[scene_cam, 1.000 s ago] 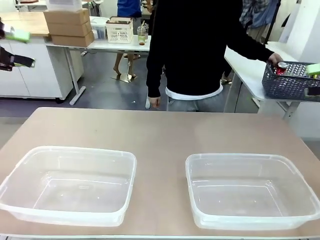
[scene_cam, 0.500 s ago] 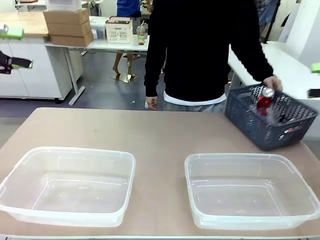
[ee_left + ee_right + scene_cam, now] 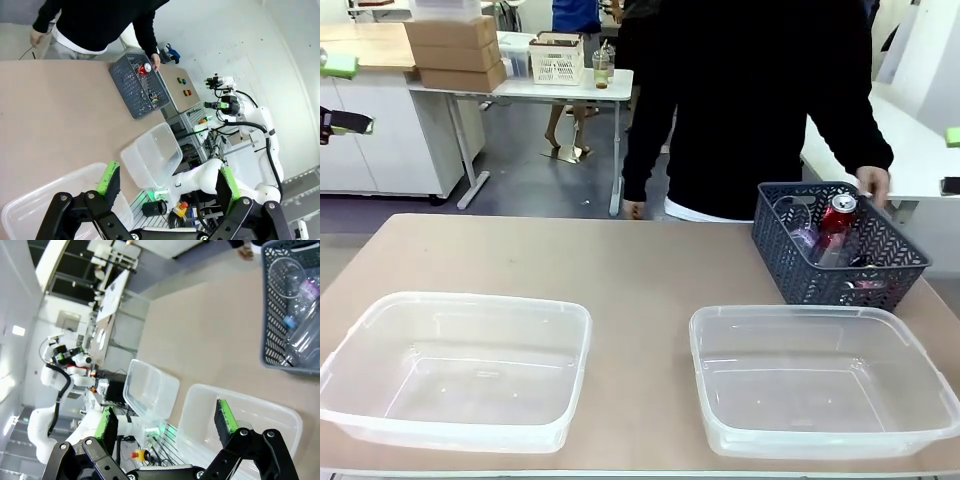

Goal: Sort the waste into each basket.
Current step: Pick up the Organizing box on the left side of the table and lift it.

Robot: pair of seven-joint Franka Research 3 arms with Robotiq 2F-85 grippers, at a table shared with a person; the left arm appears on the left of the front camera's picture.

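Up front, the front view sets two see-through plastic tubs side by side on the tan, matte surface (image 3: 650, 260): the left tub (image 3: 470, 298) and the right tub (image 3: 790, 310). Both are rectangular, with rounded corners and rolled rims. Just behind the right tub is a dark grey basket (image 3: 810, 270) with herringbone-slotted sides. The person's hand (image 3: 873, 182) is at its far rim. Whether the basket rests flat or is partly lifted, I cannot tell.

A red can (image 3: 838, 213) with a silver top stands upright inside the basket. Its print is too small to read.

From above, the right wrist view looks into that basket and shows more than the front view does. Clear bottles (image 3: 305, 340) lie crumpled together, one with a blue cap (image 3: 289, 321) and one with a pinkish label that cannot be read. In this view the right tool (image 3: 166, 419) hangs over the right tub, its green-padded fingers wide apart and holding nothing.

From the left side, the left wrist view takes in part of the surface, with the basket and the hand at the far end. The left tool (image 3: 167, 180) is high above the left tub, its fingers likewise spread apart with nothing between them.
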